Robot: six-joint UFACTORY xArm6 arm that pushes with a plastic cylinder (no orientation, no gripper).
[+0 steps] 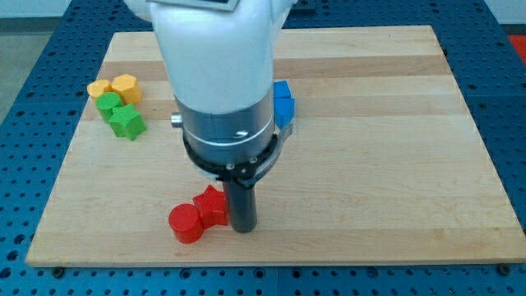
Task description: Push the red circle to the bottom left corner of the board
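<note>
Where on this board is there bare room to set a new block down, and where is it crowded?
Free: the board's whole right side, beyond the blue block, and the bottom left corner. Crowded: upper left, yellow blocks and green blocks; bottom centre, red circle, second red block, my tip.

Pale smooth wooden board [394, 123]; matt plastic-looking red circle [185, 223]; glossy white arm housing [218, 49].

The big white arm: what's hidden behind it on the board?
A blue block pokes out at the white arm's right edge; how much more blue lies behind cannot be seen. My tip stands beside two red blocks.
</note>
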